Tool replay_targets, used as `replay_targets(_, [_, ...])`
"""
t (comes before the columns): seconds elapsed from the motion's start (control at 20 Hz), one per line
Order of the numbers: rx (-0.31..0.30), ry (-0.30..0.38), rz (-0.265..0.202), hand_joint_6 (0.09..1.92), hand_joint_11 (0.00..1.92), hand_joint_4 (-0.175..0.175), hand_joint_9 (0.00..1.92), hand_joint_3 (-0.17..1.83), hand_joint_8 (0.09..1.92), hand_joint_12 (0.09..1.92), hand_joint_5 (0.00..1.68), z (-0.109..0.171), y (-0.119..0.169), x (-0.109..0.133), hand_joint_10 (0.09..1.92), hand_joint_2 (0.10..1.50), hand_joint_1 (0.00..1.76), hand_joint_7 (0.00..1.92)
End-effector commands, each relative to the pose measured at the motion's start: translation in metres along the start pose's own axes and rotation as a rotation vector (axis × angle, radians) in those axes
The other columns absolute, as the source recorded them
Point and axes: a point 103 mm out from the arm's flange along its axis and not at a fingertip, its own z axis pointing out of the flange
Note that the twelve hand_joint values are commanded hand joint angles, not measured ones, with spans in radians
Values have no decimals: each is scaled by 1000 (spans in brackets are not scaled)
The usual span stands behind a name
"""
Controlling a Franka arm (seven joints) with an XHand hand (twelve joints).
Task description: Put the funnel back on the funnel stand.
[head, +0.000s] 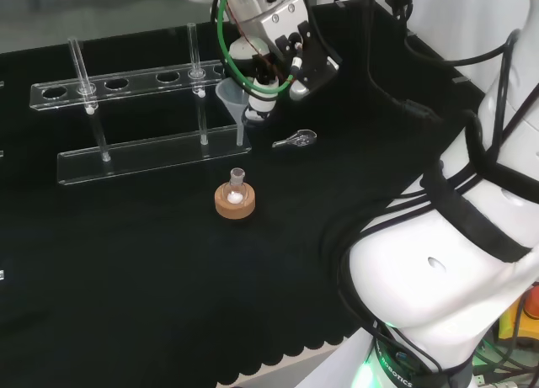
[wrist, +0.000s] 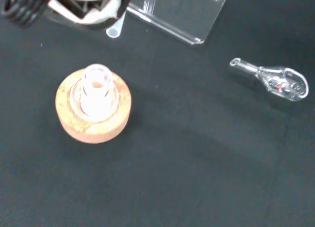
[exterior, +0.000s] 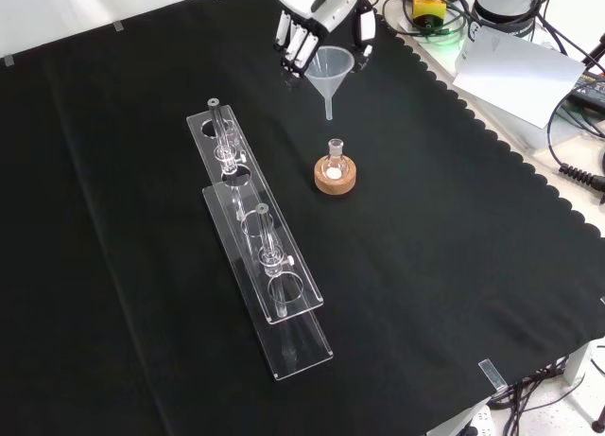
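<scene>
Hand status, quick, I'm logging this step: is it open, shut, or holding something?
Hand: shut on the funnel, held in the air above the flask on its cork ring.

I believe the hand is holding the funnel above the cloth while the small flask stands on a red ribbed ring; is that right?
Not quite: the flask stands on a cork ring, not a red ribbed one, as the front view shows. The rest holds: the hand holds the funnel above the cloth.
</scene>
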Motion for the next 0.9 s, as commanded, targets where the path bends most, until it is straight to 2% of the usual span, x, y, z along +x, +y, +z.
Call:
replay_targets(0.05, [-23, 9, 18, 120, 784, -54, 1114, 633, 676, 1129, 615, -22, -1, -11, 436, 634, 915, 546])
replay_targets(0.5, [-78, 2, 87, 127, 781, -54, 1110, 633, 672, 1131, 613, -73, 14, -45, 431, 634, 911, 554])
replay_targets(0.9, [-102, 18, 110, 136, 784, -54, 1108, 631, 668, 1131, 610, -98, 48, -75, 428, 636, 908, 559])
